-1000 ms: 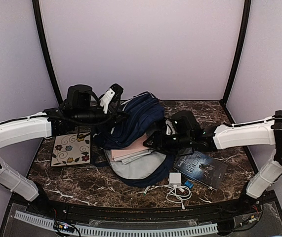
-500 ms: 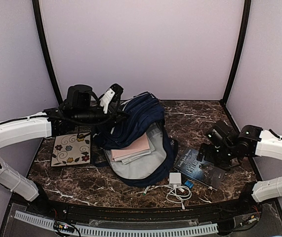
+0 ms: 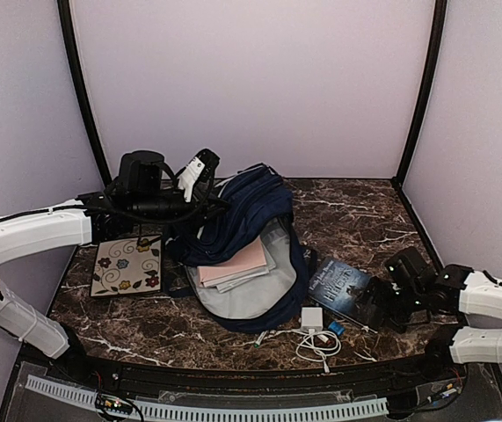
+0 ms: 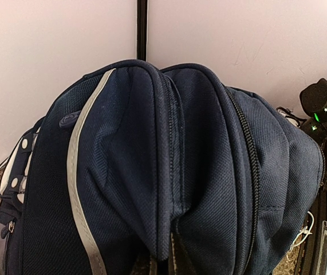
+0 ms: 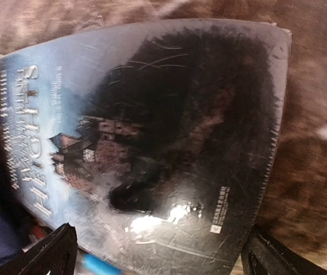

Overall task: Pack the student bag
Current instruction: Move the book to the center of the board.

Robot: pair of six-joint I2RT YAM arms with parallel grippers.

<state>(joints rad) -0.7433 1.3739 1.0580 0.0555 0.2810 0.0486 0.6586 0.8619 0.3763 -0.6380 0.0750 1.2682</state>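
Note:
The student bag (image 3: 243, 215), a navy backpack, lies open in the middle of the table, showing its grey lining (image 3: 255, 299) and pink notebooks (image 3: 233, 262) inside. My left gripper (image 3: 200, 180) holds the upper flap raised. In the left wrist view a fold of the navy fabric (image 4: 169, 172) is pinched between the shut jaws of the left gripper (image 4: 172, 260). My right gripper (image 3: 378, 299) hovers low over a dark book (image 3: 343, 283) to the right of the bag. The book's cover (image 5: 152, 132) fills the right wrist view, and the right gripper (image 5: 163, 258) stands wide open over it, fingers (image 5: 54, 252) apart.
A white charger (image 3: 312, 317) with its coiled cable (image 3: 321, 343) and a small blue item (image 3: 336, 328) lie in front of the bag. A floral-patterned card (image 3: 127, 265) lies to the left under the left arm. Black posts and pale walls close in the table.
The right arm has pulled back from the bag's opening to the right and dropped over the dark book, its jaws spreading wide. The left gripper still holds the flap up.

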